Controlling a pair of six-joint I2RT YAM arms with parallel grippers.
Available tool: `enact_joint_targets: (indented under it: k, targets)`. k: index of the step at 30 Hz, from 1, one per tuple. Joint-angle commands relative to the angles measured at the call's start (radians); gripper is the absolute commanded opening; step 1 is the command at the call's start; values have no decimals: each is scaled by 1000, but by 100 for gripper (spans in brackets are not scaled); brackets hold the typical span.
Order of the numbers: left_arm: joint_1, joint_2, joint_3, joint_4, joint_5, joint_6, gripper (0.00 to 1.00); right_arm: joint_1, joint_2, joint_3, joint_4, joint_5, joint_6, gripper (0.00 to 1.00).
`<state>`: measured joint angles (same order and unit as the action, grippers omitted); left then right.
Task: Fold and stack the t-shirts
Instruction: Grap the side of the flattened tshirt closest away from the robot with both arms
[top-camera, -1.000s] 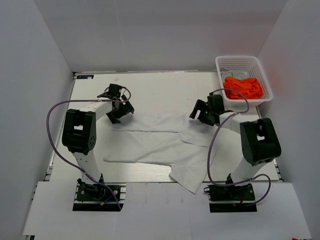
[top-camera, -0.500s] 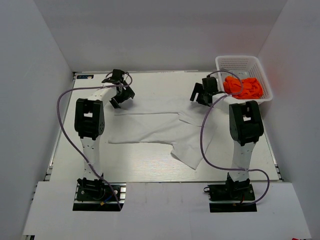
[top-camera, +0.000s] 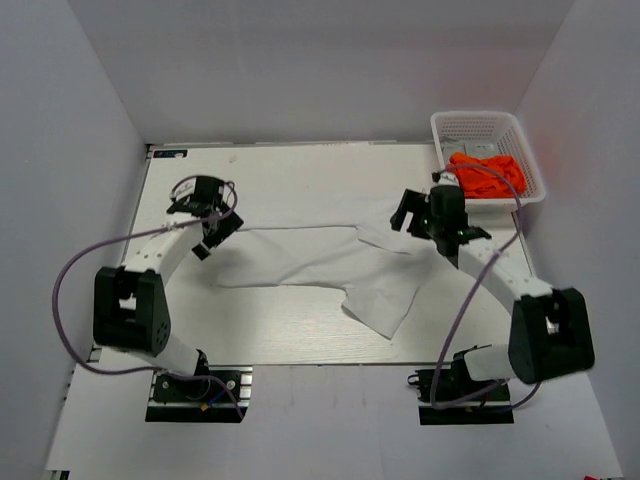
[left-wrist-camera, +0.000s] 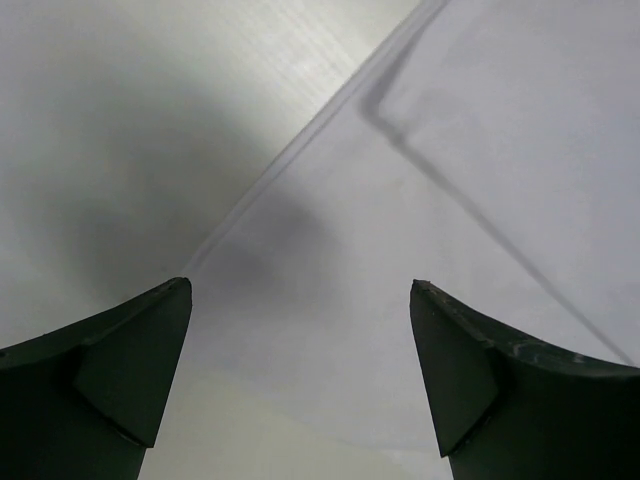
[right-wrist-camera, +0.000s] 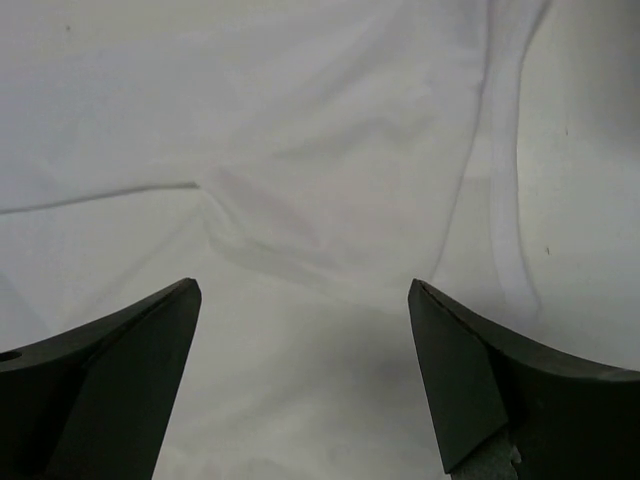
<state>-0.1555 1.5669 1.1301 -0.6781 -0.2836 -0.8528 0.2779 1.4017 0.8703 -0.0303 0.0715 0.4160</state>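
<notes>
Both grippers stand with their jaws spread wide and nothing between them. Left gripper (top-camera: 212, 232) hangs at the nine o'clock end of the white t-shirt (top-camera: 320, 265), over its edge. In its wrist view the two dark fingers (left-wrist-camera: 120, 370) are cut off by the bottom of the frame. Between them a hem of the white cloth (left-wrist-camera: 420, 260) runs slantwise, with bare table (left-wrist-camera: 120, 100) toward ten o'clock. The tips do not touch the cloth.

Right gripper (top-camera: 410, 218) hangs over the shirt's two o'clock corner. Its wrist view shows rumpled white cloth (right-wrist-camera: 300, 150) with soft creases and a folded seam toward one o'clock, and bare table at the right. Its fingers (right-wrist-camera: 110, 380) are likewise cut off below.

From above, the white t-shirt lies spread across the middle of the table (top-camera: 280, 170). It is mostly flat, and one lobe, perhaps a sleeve, trails toward five o'clock. Its collar is hard to make out: white on a pale surface, with little contrast.

At the table's one o'clock corner sits a white lattice basket (top-camera: 470, 118) with the orange t-shirt (top-camera: 487, 175) bunched inside it. The right arm's cable crosses its lower part.
</notes>
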Motion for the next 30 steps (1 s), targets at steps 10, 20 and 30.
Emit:
enact_joint_targets:
  k: [10,20,30]
  targets:
    - [4,-199,-389,-54,-57,-166,92,18,-306,-261,-201,-48,44,90]
    - [-7,-102,-423,60,24,-124,27,86,-302,-286,-336,-147,24,90]
    - [-7,-70,-414,69,35,-106,0,302,-267,-347,-543,-213,199,90]
